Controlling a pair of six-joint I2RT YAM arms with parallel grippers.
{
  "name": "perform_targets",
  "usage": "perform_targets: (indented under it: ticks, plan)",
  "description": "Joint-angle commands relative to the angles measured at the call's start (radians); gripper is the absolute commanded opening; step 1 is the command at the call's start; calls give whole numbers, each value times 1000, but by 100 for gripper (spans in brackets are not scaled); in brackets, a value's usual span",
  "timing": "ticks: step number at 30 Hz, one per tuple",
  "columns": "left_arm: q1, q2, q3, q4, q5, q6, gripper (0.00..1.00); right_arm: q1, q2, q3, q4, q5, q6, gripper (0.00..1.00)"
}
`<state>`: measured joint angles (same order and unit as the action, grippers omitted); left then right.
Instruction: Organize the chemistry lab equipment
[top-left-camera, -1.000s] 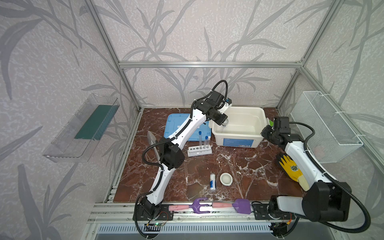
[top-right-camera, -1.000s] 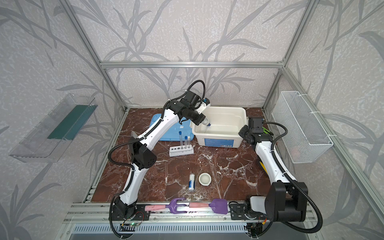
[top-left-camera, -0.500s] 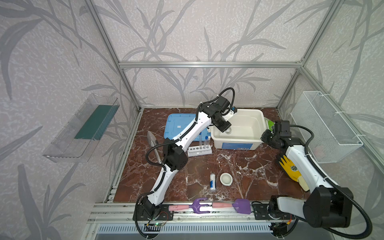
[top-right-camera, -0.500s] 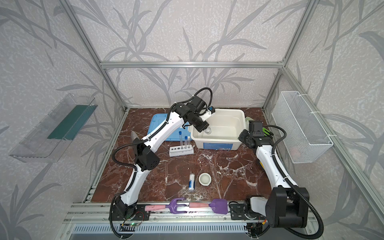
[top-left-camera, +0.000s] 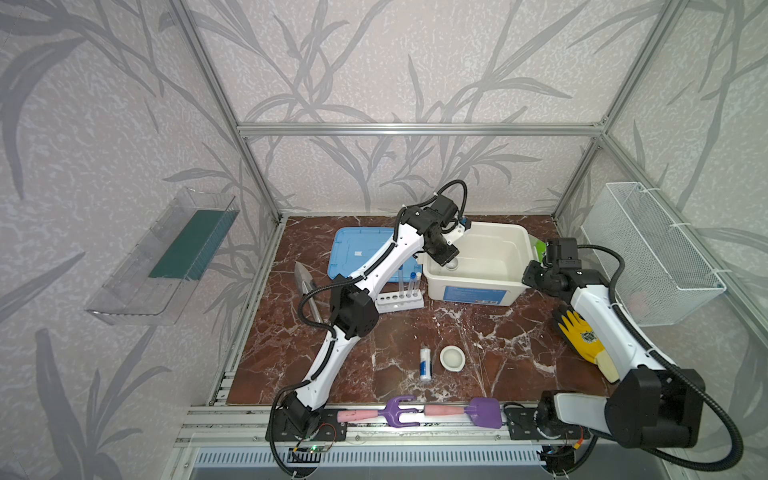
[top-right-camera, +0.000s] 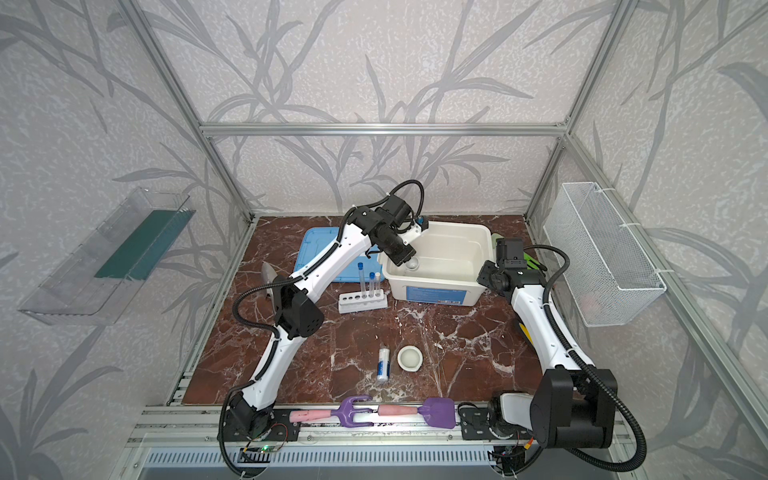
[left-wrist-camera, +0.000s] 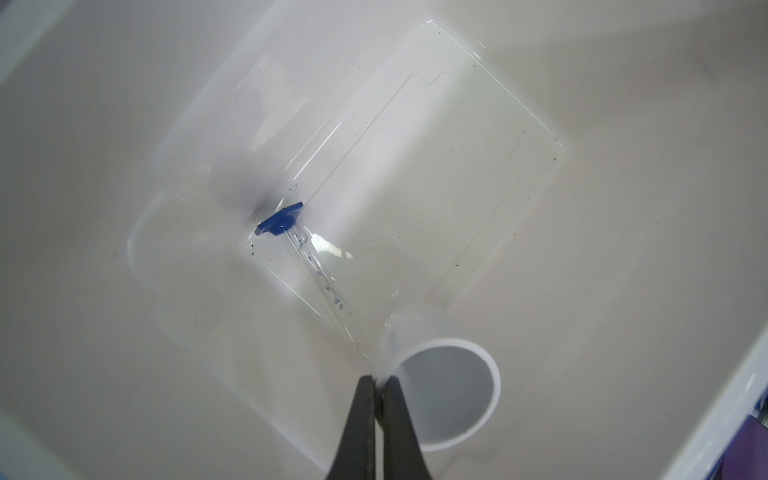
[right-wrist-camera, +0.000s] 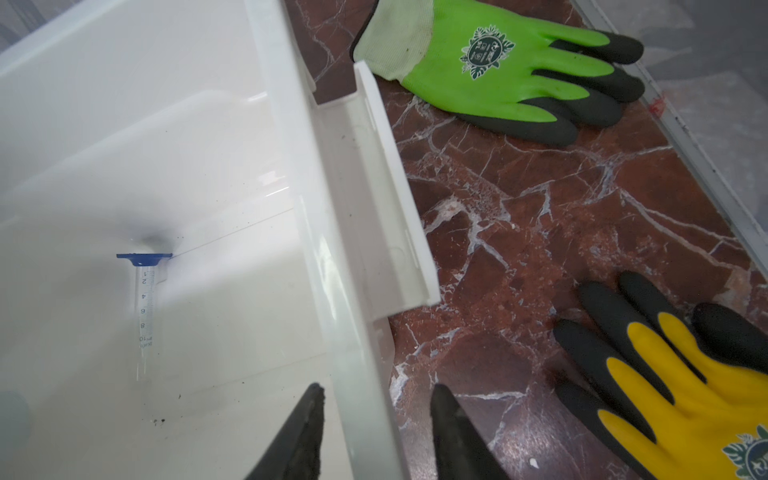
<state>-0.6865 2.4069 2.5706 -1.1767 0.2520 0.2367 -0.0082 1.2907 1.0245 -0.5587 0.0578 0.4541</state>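
The left arm (top-left-camera: 386, 266) rose from the desk's front edge to a raised elbow, then leaned toward the back with its wrist bent down. The left gripper (left-wrist-camera: 374, 380) was pinched tight on the rim of the cup (left-wrist-camera: 449, 395). The right arm (top-left-camera: 598, 316) lay along the right edge. The right gripper (right-wrist-camera: 376, 395) had its jaws apart, straddling the tub (right-wrist-camera: 320, 249) wall.
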Motion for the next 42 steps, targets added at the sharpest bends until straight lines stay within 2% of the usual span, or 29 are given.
perform_targets:
  ticks: [1, 6, 15, 33, 42]
  plan:
    - [-4, 24, 37, -43, -19, 40, 0, -3, -13, 54, -40, 19, -18, 50]
    - [-4, 45, 39, -83, -56, 65, 0, -4, -33, 82, -48, 10, -17, 53]
    - [-10, 92, 37, -120, -48, 71, 0, -4, -35, 71, -34, -7, -6, 53]
    - [-71, 85, 45, -76, -53, 92, 0, -4, -15, 46, 11, -32, -6, 54]
    - [-71, 123, 40, -33, -96, 71, 0, -4, -12, 26, 30, -48, -1, 54]
